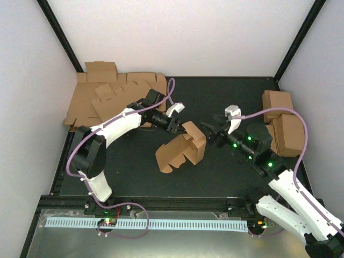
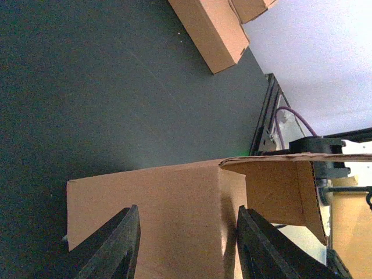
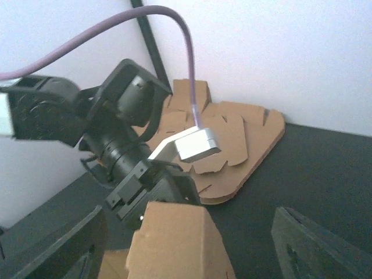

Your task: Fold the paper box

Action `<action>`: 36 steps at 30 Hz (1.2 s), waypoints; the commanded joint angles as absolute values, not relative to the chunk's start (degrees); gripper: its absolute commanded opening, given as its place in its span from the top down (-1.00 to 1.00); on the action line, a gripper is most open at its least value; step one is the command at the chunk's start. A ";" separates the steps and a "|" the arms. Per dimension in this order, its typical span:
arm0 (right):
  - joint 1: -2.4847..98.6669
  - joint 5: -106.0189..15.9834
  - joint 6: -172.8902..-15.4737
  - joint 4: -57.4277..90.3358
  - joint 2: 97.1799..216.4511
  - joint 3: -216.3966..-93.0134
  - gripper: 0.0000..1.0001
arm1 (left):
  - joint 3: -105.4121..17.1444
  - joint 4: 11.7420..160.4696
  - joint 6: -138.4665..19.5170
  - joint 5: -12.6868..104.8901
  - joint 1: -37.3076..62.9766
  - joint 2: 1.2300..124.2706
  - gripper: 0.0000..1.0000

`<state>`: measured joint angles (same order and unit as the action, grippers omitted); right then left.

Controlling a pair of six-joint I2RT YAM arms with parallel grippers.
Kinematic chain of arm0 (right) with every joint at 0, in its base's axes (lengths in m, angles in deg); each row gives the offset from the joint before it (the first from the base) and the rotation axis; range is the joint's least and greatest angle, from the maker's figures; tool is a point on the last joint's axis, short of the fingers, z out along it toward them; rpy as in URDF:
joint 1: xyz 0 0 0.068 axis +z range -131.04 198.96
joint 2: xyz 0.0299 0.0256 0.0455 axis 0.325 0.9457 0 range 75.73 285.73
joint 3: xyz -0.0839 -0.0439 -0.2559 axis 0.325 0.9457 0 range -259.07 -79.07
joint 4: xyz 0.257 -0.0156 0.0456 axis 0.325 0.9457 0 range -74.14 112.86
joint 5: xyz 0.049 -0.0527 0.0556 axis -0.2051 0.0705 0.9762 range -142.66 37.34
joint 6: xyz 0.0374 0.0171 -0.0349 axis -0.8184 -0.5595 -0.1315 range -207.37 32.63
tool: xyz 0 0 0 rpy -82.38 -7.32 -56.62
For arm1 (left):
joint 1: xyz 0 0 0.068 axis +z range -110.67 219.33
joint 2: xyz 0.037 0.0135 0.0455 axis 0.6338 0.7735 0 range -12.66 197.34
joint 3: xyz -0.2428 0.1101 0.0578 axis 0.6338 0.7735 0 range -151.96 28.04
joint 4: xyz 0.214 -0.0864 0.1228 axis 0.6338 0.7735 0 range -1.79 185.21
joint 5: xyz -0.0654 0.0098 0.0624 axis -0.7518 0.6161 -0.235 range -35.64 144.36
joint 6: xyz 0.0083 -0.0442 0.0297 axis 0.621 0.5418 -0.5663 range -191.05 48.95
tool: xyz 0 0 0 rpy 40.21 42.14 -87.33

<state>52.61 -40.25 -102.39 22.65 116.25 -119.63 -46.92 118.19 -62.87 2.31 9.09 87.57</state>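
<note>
Paper box stands half-folded on the dark table, between our two arms. Our left gripper hovers at its far flap, fingers spread and clamping nothing; our right gripper faces it from close by, fingers released wide.
</note>
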 commanded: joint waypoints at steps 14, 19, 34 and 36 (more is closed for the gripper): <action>52.36 -28.38 -101.71 30.45 128.94 -123.24 0.07 | -44.87 113.61 -59.41 0.87 8.60 83.11 0.04; 52.49 -27.00 -100.20 31.85 130.45 -122.10 0.15 | -44.24 113.04 -58.68 0.98 8.58 82.86 0.07; 52.45 -26.89 -96.82 33.43 130.54 -121.94 0.11 | -43.42 112.68 -58.37 1.36 8.62 82.79 0.08; 52.51 -29.58 -96.41 33.37 128.75 -122.24 -0.15 | -43.38 112.80 -58.44 1.37 8.59 82.88 0.10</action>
